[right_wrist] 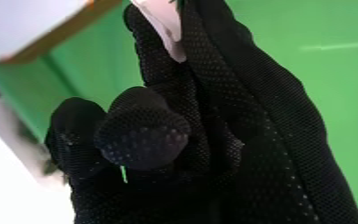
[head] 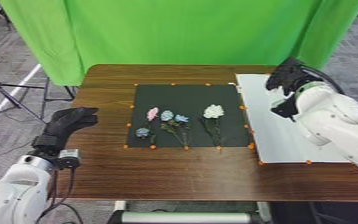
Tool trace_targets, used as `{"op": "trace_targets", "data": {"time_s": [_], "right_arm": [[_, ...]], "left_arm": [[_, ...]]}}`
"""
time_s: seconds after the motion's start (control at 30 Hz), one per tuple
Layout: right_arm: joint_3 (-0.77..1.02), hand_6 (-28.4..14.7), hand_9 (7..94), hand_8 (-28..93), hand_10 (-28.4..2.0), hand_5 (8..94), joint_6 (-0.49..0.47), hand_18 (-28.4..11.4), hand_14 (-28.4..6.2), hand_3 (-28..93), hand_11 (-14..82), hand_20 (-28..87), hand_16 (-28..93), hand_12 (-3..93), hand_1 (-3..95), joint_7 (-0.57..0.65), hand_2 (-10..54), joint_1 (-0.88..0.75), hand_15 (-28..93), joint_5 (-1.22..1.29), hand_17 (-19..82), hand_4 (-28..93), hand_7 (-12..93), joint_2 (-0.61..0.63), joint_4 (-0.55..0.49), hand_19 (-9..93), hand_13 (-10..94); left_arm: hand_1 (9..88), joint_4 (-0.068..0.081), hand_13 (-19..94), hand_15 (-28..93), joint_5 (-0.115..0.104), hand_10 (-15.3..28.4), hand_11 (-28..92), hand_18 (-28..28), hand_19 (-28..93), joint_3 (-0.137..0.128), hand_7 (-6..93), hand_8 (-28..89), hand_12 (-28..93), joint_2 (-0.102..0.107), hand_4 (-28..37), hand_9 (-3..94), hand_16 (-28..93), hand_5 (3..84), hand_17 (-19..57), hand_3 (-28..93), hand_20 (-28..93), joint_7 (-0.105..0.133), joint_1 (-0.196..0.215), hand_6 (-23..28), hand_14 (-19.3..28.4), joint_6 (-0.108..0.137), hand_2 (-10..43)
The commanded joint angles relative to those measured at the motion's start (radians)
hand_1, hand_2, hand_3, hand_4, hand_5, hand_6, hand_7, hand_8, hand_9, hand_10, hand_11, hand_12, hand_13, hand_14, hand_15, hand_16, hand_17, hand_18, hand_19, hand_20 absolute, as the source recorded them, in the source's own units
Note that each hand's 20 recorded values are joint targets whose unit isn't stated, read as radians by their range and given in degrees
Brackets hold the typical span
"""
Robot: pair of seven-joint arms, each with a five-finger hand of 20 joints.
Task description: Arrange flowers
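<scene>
In the head view my right hand (head: pixel 291 80) is over the upper part of the white board (head: pixel 286 135), with a pale patch beside its fingers. In the right wrist view, my right hand (right_wrist: pixel 255 115) has a pale pinkish, petal-like thing (right_wrist: pixel 164 25) between its curled fingers, with a bit of green at one end. A pink flower (head: pixel 152 113), a blue flower (head: pixel 167 115), a lighter blue flower (head: pixel 182 119), a small bluish flower (head: pixel 143 132) and a white flower (head: pixel 214 111) lie on the black mat (head: pixel 189 95). My left hand (head: pixel 67 121), fingers relaxed, is at the table's left edge.
The brown wooden table (head: pixel 175 175) carries the mat and the board side by side. Small orange markers line their edges. A green curtain (head: pixel 193 35) hangs behind the table, and tripod legs (head: pixel 15 95) stand on the floor at the left.
</scene>
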Motion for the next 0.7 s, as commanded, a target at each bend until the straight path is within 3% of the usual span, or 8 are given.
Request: {"op": "trace_targets", "data": {"time_s": [0.03, 0.2, 0.53, 0.63, 0.7], "right_arm": [[-0.115, 0.7, 87.7, 5, -10.7, 80.4, 0.068, -18.8, -2.3, 49, 4.1, 56, 33, 34.4, 68.3, -0.108, -9.5, -0.036, 65, -0.160, 52, -12, 14, -0.008, -0.053, 93, 87], [-0.130, 1.0, 87.6, 5, -10.9, 80.4, 0.104, -18.8, -2.3, 49, 4.0, 57, 33, 34.4, 68.0, -0.119, -9.5, -0.067, 65, -0.246, 52, -12, 15, -0.026, -0.070, 93, 87], [-0.090, 1.4, 86.8, 5, -11.3, 79.7, 0.061, -18.8, -2.4, 50, 3.6, 57, 33, 34.1, 67.0, -0.118, -9.5, -0.155, 65, -0.229, 52, -12, 15, -0.052, -0.083, 93, 86], [-0.094, 1.5, 86.6, 5, -11.2, 79.5, 0.051, -18.9, -2.6, 50, 3.6, 57, 33, 34.1, 66.7, -0.116, -9.5, -0.169, 65, -0.225, 52, -12, 15, -0.054, -0.089, 93, 86], [-0.092, 1.5, 86.4, 5, -11.2, 79.3, 0.034, -19.0, -2.7, 51, 3.6, 57, 33, 34.1, 66.4, -0.122, -9.5, -0.178, 65, -0.218, 52, -12, 15, -0.054, -0.095, 93, 86]], "left_arm": [[32.2, -0.004, 40, 25, 0.006, 16.7, 24, 16.3, 30, 0.006, 15.5, -8, 9, 0.002, -21.8, 51.5, -4, 52.1, 4.8, 58, 18, -0.012, -0.006, 3.7, 20.9, -0.016, 13.1], [32.2, -0.001, 40, 25, 0.010, 16.6, 24, 16.2, 29, 0.009, 15.8, -8, 9, 0.003, -21.8, 51.5, -4, 52.1, 4.7, 58, 18, -0.015, -0.007, 3.4, 20.9, -0.018, 13.2], [32.0, -0.004, 40, 24, 0.009, 16.7, 24, 16.1, 28, -0.002, 15.7, -8, 9, 0.000, -21.5, 51.6, -4, 52.1, 4.6, 58, 17, -0.023, 0.004, 3.5, 20.8, -0.030, 13.0], [32.1, 0.001, 40, 24, 0.007, 16.7, 24, 16.1, 28, 0.002, 15.7, -8, 9, 0.003, -21.6, 51.5, -4, 52.0, 4.5, 58, 17, -0.024, -0.003, 3.4, 20.9, -0.034, 12.9], [31.9, 0.006, 40, 24, 0.007, 16.7, 24, 16.1, 28, -0.005, 15.6, -8, 9, -0.001, -21.4, 51.5, -4, 52.0, 4.4, 58, 17, -0.020, -0.003, 3.4, 20.9, -0.057, 12.5]]}}
